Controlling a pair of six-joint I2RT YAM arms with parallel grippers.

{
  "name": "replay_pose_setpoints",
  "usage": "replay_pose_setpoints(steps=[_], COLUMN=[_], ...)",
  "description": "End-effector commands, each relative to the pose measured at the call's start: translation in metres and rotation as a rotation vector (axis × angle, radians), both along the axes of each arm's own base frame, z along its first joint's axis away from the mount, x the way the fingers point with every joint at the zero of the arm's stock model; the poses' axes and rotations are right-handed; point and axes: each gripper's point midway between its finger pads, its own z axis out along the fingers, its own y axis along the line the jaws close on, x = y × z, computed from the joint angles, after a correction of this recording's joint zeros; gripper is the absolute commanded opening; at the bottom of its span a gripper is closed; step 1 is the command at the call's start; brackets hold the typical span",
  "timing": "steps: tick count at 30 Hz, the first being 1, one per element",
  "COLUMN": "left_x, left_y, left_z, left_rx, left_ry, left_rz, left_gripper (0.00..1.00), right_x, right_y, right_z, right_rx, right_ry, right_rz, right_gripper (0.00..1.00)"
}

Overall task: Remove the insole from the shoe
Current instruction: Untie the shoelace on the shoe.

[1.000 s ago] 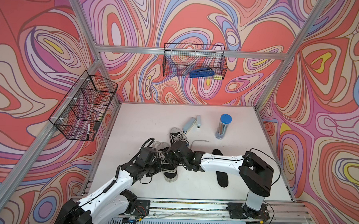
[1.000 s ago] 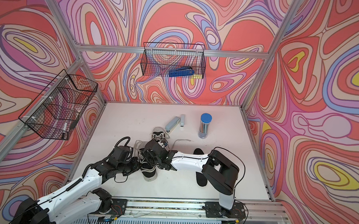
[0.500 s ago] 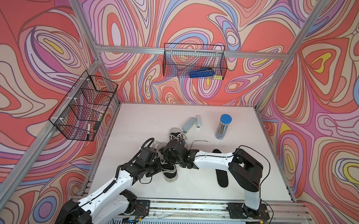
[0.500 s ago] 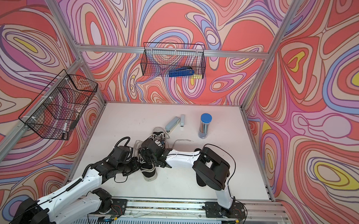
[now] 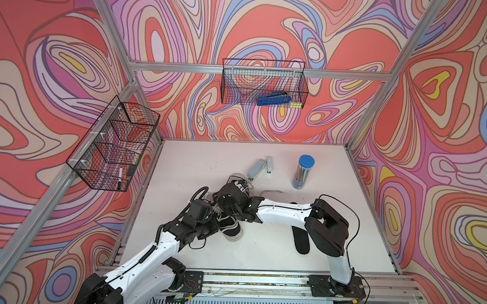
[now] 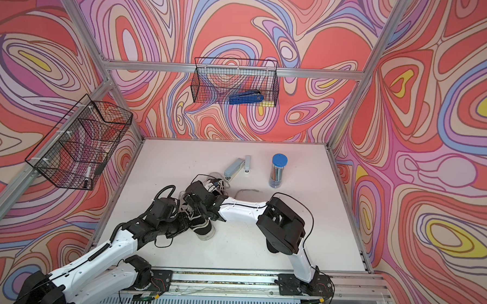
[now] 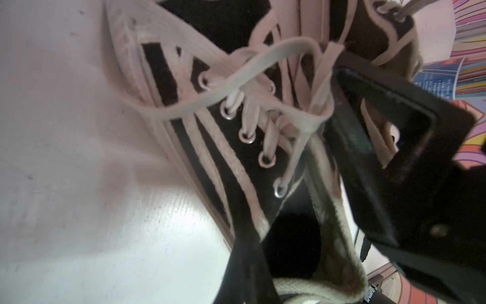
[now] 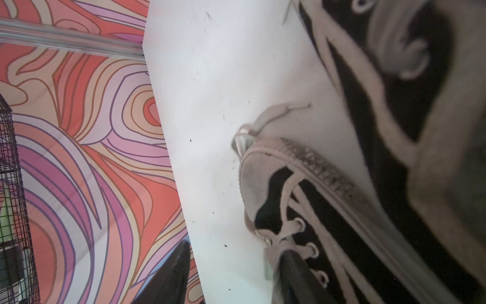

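Observation:
A black sneaker [image 5: 232,228] [image 6: 203,230] with white stripes and laces lies near the table's front left, its toe toward the back. My left gripper [image 5: 212,227] [image 7: 247,265] is shut on the side wall of this shoe [image 7: 210,147] at the collar. The shoe's inside is dark, so no insole shows in it. My right gripper [image 5: 226,198] [image 8: 234,276] hovers open over the laces, one finger [image 8: 297,279] above them and the other above bare table. A loose black insole [image 5: 300,240] lies on the table, partly under the right arm.
A second matching sneaker [image 5: 236,183] lies just behind the held one. Farther back stand a grey stapler [image 5: 257,170], a small white stapler [image 5: 269,165] and a blue-lidded clear tube [image 5: 303,172]. Wire baskets hang on the back wall [image 5: 263,83] and left wall [image 5: 115,144].
My right gripper has moved left and a little toward the back over the shoes, with the elbow swinging left. The left arm and the held shoe have stayed put.

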Motion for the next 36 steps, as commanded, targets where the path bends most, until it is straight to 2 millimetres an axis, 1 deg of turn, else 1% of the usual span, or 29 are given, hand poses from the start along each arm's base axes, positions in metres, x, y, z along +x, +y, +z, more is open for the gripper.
replay_pose_setpoints(steps=[1,3,6,9,14,16,18,21,23,31,36], left_x=[-0.022,-0.024,-0.024,-0.024,-0.023,-0.022,-0.022,-0.024,-0.026,-0.037,-0.041], left_y=[0.004,0.005,0.006,0.006,0.005,0.005,0.004,0.003,0.003,0.002,0.003], left_z=[-0.010,-0.012,-0.012,-0.012,-0.013,-0.012,-0.011,-0.012,-0.012,-0.014,-0.017], left_rx=[0.022,0.022,0.026,0.032,0.030,0.028,0.025,0.020,0.018,0.005,0.007], left_ry=[0.083,0.089,0.088,0.085,0.085,0.082,0.077,0.085,0.091,0.116,0.129], left_rz=[-0.032,-0.032,-0.034,-0.034,-0.036,-0.037,-0.041,-0.050,-0.055,-0.082,-0.092], left_gripper=[0.00,0.00,0.00,0.00,0.00,0.00,0.00,0.00,0.00,0.00,0.00], right_x=[0.049,0.056,0.064,0.065,0.060,0.058,0.061,0.073,0.084,0.131,0.161], right_y=[-0.026,-0.029,-0.032,-0.029,-0.026,-0.029,-0.037,-0.049,-0.052,-0.047,-0.049], right_z=[0.007,0.003,-0.009,-0.015,-0.010,-0.005,-0.005,-0.011,-0.014,-0.003,0.004], right_rx=[-0.071,-0.088,-0.102,-0.100,-0.093,-0.103,-0.133,-0.155,-0.169,-0.174,-0.174], right_ry=[-0.117,-0.116,-0.102,-0.092,-0.082,-0.090,-0.092,-0.089,-0.093,-0.173,-0.216], right_rz=[-0.120,-0.130,-0.134,-0.118,-0.085,-0.080,-0.092,-0.115,-0.122,-0.156,-0.175], right_gripper=[0.56,0.56,0.56,0.56,0.56,0.56,0.56,0.56,0.56,0.56,0.55])
